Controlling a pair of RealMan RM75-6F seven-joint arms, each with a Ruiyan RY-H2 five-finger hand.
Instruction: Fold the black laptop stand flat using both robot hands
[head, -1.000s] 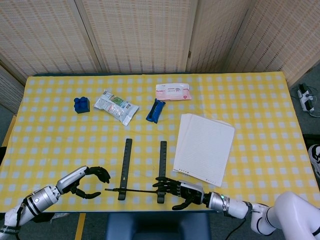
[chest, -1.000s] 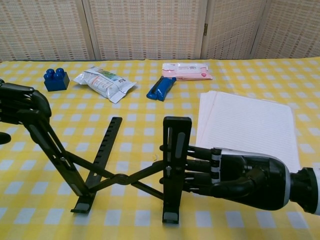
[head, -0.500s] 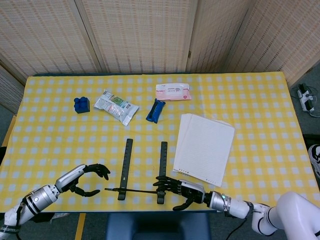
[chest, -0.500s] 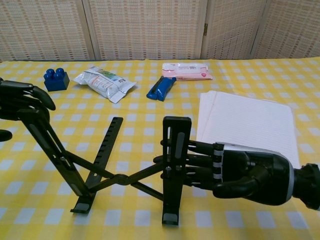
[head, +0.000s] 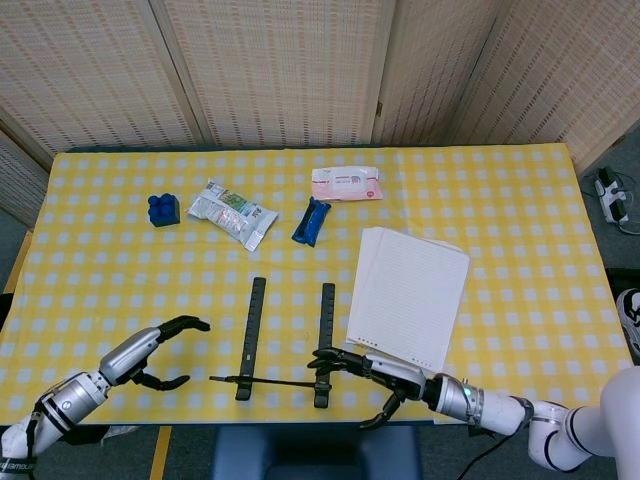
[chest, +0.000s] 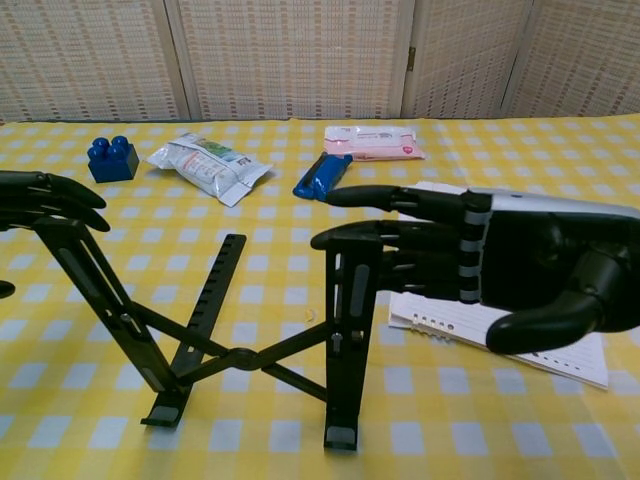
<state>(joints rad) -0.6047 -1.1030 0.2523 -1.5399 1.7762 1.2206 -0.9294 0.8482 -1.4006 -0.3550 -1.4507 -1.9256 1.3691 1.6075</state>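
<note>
A yellow and white checked cloth covers the tabletop (head: 520, 215). Woven screens (head: 290, 70) stand behind it.

The black laptop stand (head: 285, 340) sits open near the front edge, between the two hands. The left hand (head: 150, 350) is just left of it, fingers (chest: 45, 190) spread and holding nothing. The right hand (head: 375, 372) reaches over the stand's right bar, fingers (chest: 395, 235) stretched out and apart.

Beyond the fingers lie a blue block (head: 163, 209), a snack packet (head: 232, 212), a blue tube (head: 311, 221), a pink wipes pack (head: 346, 184) and lined paper (head: 408, 295).
</note>
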